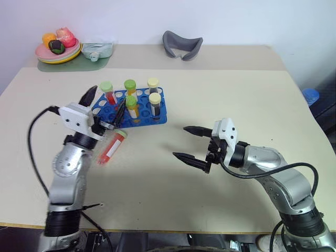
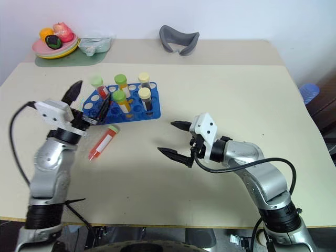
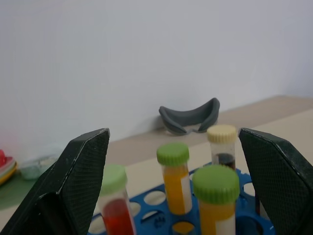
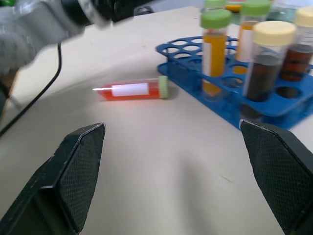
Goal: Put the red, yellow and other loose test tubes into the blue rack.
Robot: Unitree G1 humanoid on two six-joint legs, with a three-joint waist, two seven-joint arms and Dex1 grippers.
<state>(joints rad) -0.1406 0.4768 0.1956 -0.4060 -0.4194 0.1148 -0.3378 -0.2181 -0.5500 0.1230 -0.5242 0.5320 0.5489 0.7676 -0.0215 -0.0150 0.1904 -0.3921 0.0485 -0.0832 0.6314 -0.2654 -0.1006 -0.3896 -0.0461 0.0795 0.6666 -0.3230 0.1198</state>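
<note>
Blue rack (image 1: 135,108) is holding five capped tubes standing up, while one red tube with a green cap (image 1: 112,147) is lying loose on the table (image 1: 220,94) beside it, and left gripper (image 1: 105,107) and right gripper (image 1: 190,143) are both gaping wide, holding nothing.

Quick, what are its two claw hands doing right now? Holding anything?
Left gripper: fingers open, holding nothing, raised near the blue rack.
Right gripper: fingers open, holding nothing.
</note>
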